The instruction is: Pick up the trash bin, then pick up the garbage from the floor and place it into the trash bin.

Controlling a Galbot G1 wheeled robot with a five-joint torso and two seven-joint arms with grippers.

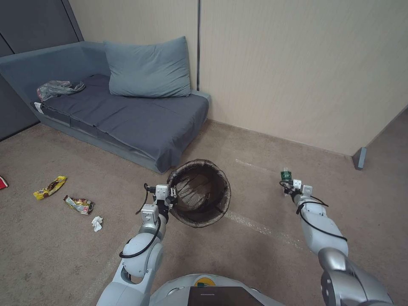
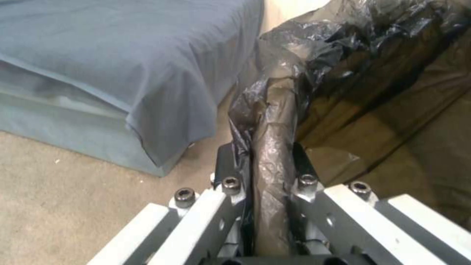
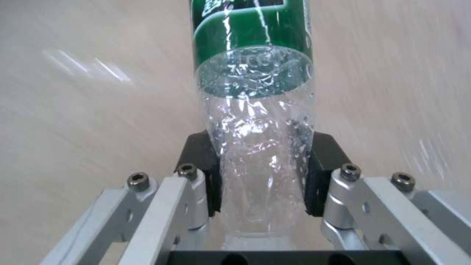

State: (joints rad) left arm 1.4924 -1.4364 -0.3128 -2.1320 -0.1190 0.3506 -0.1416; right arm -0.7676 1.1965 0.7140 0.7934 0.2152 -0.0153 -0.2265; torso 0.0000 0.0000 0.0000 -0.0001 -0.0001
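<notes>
Around: I see a sofa (image 1: 127,114) behind the trash bin (image 1: 199,193); wrappers (image 1: 63,195) on carpet, left.
Left gripper (image 2: 271,162): jaws clamped on bin rim.
Right gripper (image 3: 262,176): jaws pinching green bottle (image 3: 255,92), raised.

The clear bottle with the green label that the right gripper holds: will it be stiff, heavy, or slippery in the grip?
The bottle looks like thin clear plastic, so it probably dents under the fingers. It seems empty, so likely light. Its smooth wall shows droplets, so it may slip in the right gripper.
</notes>
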